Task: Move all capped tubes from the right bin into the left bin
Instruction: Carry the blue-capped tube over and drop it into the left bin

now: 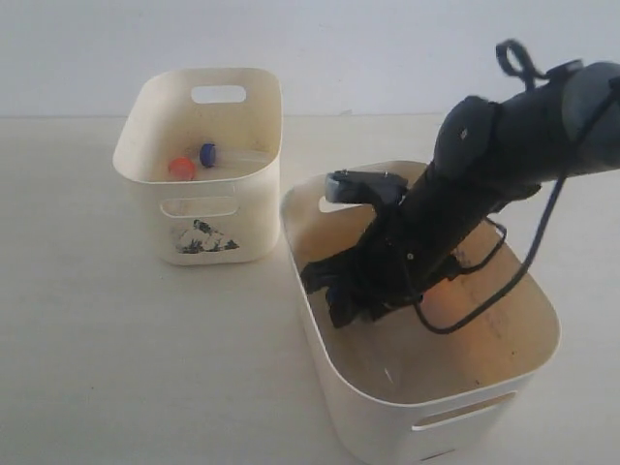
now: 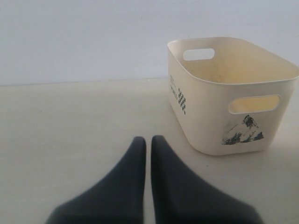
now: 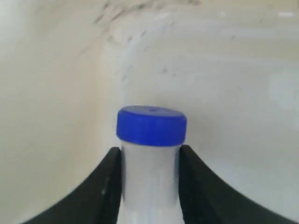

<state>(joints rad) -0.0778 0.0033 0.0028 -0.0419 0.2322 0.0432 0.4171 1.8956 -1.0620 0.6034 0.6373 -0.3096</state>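
The pale table (image 1: 97,368) carried two cream bins standing near each other but apart. The right bin (image 1: 349,407), the wider one, sat nearest the exterior camera. The black right arm (image 1: 504,145) sloped down into it from the upper right, and a dark cable (image 1: 484,300) looped beside the arm above the bin's floor. The left bin (image 1: 247,208), narrower, stood further back on the left, with a black-and-white sticker (image 1: 203,237) on its front wall under an oval handle slot. The right gripper (image 1: 339,295) was low inside the right bin, close to the wall nearest the left bin. In the right wrist view its black fingers (image 3: 105,186) pressed against both sides of a clear tube with a blue cap (image 3: 151,135), so the tool was clamped on that tube just below the cap. The left gripper (image 2: 148,138) was out of the exterior view. Its own camera showed it above bare table, well short of the left bin, the fingers drawn together with only a sliver between them and nothing held. Inside the left bin lay an orange-capped tube (image 1: 181,168) and, just beside it, a second blue-capped tube (image 1: 207,154). A faint orange smear (image 1: 444,298) showed on the right bin's floor beside the arm, too blurred to name.
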